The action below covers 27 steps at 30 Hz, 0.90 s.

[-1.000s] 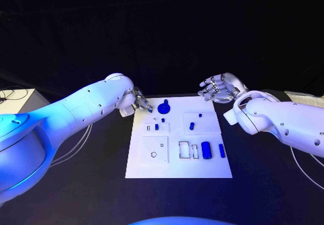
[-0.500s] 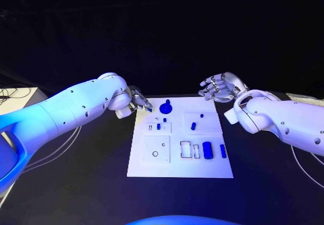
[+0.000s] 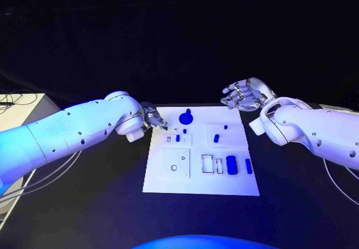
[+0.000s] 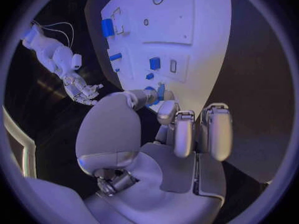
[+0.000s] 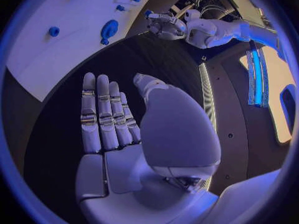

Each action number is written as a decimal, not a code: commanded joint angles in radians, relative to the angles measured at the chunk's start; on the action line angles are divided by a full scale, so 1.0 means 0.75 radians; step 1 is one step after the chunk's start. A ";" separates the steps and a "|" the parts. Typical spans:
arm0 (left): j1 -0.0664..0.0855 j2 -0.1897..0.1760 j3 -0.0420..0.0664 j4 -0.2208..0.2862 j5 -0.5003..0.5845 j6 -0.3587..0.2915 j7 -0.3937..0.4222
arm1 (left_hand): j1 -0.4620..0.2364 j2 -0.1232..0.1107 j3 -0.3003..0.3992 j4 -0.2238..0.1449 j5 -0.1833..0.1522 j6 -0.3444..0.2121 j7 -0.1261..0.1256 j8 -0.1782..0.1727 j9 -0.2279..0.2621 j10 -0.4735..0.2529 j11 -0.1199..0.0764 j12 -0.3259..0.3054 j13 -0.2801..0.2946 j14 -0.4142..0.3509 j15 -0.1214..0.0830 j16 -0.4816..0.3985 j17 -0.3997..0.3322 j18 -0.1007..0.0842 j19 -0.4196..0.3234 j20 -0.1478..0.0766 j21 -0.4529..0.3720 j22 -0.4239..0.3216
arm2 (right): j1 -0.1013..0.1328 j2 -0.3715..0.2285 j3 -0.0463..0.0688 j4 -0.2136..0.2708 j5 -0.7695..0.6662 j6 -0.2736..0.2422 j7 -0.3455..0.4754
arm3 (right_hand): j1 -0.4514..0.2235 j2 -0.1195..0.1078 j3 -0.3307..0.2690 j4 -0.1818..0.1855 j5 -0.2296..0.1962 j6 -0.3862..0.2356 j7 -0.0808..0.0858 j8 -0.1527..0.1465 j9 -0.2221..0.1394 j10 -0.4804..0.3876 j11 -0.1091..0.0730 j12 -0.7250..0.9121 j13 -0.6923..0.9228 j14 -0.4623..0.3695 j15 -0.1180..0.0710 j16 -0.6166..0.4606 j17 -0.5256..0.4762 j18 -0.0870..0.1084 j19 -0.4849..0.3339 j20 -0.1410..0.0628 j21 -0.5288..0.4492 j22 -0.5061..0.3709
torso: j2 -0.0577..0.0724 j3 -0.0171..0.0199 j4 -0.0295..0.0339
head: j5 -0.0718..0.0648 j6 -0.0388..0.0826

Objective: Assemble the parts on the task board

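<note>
Our left hand [image 3: 153, 120] sits at the task board's [image 3: 201, 182] far left corner, fingers curled, pinching something. Just beyond its fingertips lies the round blue part [image 3: 184, 118]. We judge a pick-up is under way; the hand has already closed and is rising. Our right hand [image 3: 245, 96] hovers beyond the far right corner, spread and holding nothing.
</note>
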 commanded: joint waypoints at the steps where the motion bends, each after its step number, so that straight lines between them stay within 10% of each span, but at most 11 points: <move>1: -0.028 -0.012 -0.003 0.040 -0.125 -0.140 0.021 | -0.007 0.002 0.228 -0.239 0.009 0.033 -0.026 0.007 0.001 0.011 0.001 0.008 0.003 0.136 -0.011 0.004 0.351 -0.006 0.003 -0.002 0.002 0.081 | -0.002 -0.001 0.000 0.000 -0.024 0.017 0.010 | -0.010 -0.005 -0.003 -0.007 0.009 0.002 0.017 -0.006 -0.001 0.001 0.004 -0.004 -0.001 0.002 0.008 -0.008 -0.001 0.017 -0.001 0.005 -0.008 -0.001 | -0.001 -0.0013 0.0029 | 0.001 -0.002; 13: -0.112 -0.027 -0.009 0.098 -0.241 -0.277 0.094 | -0.011 -0.005 0.238 -0.245 0.009 0.043 -0.030 0.007 -0.001 0.022 -0.003 0.012 0.011 0.136 -0.014 0.004 0.351 -0.007 0.007 -0.006 0.004 0.086 | -0.005 -0.002 0.000 0.000 -0.026 0.018 0.011 | -0.010 -0.004 -0.003 -0.008 0.010 0.002 0.017 -0.007 -0.001 0.001 0.004 -0.005 -0.003 0.001 0.008 -0.010 -0.002 0.017 -0.002 0.005 -0.008 -0.003 | 0.001 -0.0001 -0.0003 | -0.002 -0.011; 27: -0.137 -0.025 -0.012 0.115 -0.298 -0.233 0.109 | -0.012 -0.007 0.241 -0.247 0.008 0.045 -0.031 0.006 -0.002 0.022 -0.004 0.010 0.008 0.136 -0.015 0.004 0.351 -0.008 0.009 -0.007 0.006 0.088 | -0.006 -0.007 0.000 0.005 -0.027 0.019 0.010 | -0.011 -0.004 -0.004 -0.008 0.010 0.002 0.017 -0.007 -0.001 0.000 0.005 -0.006 -0.005 0.000 0.009 -0.012 -0.003 0.017 -0.004 0.006 -0.008 -0.006 | 0.000 0.0011 0.0005 | -0.005 -0.025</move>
